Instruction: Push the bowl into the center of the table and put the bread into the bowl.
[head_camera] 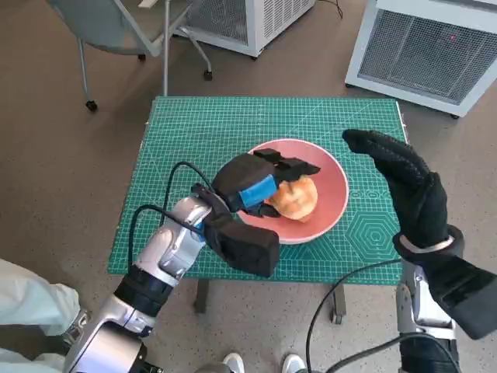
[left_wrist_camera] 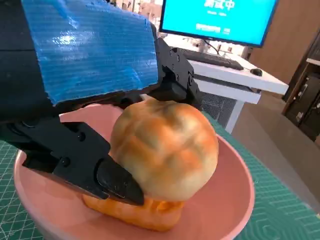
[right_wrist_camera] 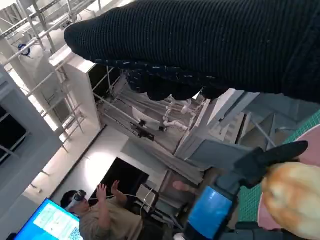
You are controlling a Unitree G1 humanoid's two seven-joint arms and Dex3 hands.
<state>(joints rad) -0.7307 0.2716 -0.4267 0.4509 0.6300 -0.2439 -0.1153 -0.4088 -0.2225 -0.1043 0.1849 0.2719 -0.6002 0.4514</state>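
A brown speckled floor [head_camera: 62, 140] is seen around the small table [head_camera: 194, 124], which is covered by a green gridded mat. Beyond the hands, a grey chair [head_camera: 116, 31] on castors and two white ventilated cabinets [head_camera: 435, 47] are placed. A lit blue monitor [left_wrist_camera: 220, 17] is set on a white desk [left_wrist_camera: 225, 70].

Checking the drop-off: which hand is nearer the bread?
Left. The left hand is open at the bread inside the bowl; the right hand is raised open beside the bowl's right, clear of it.
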